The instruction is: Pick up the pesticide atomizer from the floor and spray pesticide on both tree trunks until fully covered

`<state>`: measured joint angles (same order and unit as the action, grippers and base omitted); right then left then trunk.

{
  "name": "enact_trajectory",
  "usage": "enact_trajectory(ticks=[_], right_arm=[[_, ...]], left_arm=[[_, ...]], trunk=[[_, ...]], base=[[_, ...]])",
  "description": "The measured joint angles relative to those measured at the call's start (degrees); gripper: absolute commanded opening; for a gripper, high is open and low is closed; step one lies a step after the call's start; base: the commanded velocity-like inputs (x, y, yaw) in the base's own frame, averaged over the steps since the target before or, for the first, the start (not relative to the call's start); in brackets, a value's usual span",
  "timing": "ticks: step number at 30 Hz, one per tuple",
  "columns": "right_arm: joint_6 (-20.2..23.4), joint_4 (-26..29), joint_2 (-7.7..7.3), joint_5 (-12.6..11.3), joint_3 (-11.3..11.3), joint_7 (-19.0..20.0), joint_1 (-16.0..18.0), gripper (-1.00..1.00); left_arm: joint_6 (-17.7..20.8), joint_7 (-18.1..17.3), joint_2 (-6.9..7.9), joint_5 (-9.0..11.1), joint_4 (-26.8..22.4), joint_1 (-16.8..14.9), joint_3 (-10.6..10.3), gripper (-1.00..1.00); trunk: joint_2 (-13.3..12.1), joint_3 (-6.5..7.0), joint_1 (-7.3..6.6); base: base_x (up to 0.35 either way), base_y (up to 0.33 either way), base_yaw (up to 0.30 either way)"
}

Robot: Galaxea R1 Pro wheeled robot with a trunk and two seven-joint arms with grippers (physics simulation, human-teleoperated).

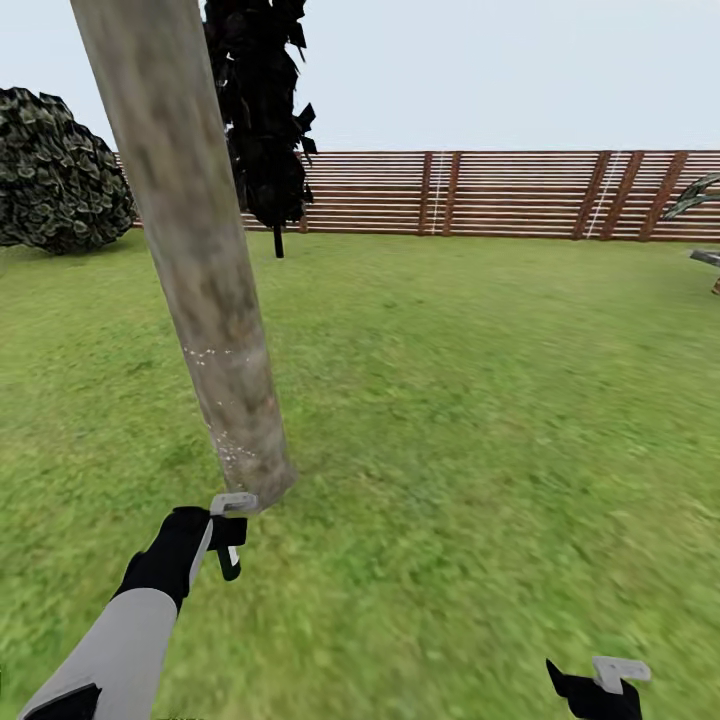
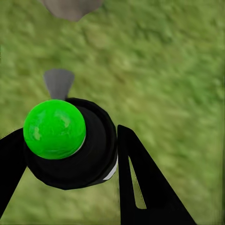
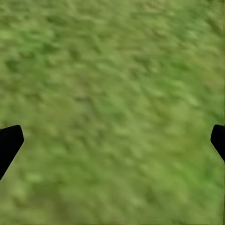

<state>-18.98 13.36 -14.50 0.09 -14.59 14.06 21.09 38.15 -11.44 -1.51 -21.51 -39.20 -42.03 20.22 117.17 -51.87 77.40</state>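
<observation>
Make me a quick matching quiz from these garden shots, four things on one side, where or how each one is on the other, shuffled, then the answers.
Things:
1. tree trunk
2. spray bottle
3. right pincer
4. wooden fence

Places or states:
A. open over bare grass
B. leaning, mottled grey-beige, rising from the lawn
C. along the far edge of the lawn
D. held between the left pincer's fingers

Pairs: 1-B, 2-D, 3-A, 4-C
</observation>
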Motion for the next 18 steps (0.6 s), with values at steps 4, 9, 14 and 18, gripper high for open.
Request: enact_trajectory(ticks=[4,9,14,18], right_arm=[[0.0,0.0,0.0,0.0,0.0,0.0,0.0,1.0],[0.0,0.0,0.0,0.0,0.0,0.0,0.0,1.0],[0.0,0.0,0.0,0.0,0.0,0.0,0.0,1.0],[0.0,0.0,0.0,0.05,0.0,0.0,0.0,1.0]], left_arm=[[0.0,0.06,-0.05,0.0,0.0,0.02,0.0,-1.0],[0.0,0.07,-0.26,0.02,0.0,0.02,0.0,-1.0],[-0.01,0.07,-0.42,-0.01,0.0,0.01,0.0,-1.0],[-0.01,0.07,-0.42,-0.02,0.0,0.02,0.0,-1.0]], trunk=[[0.0,0.0,0.0],[0.0,0.0,0.0],[0.0,0.0,0.0],[0.0,0.0,0.0]], base=[[0.117,-0.322,0.275],[0.115,-0.322,0.245],[0.114,-0.322,0.206],[0.115,-0.322,0.165]])
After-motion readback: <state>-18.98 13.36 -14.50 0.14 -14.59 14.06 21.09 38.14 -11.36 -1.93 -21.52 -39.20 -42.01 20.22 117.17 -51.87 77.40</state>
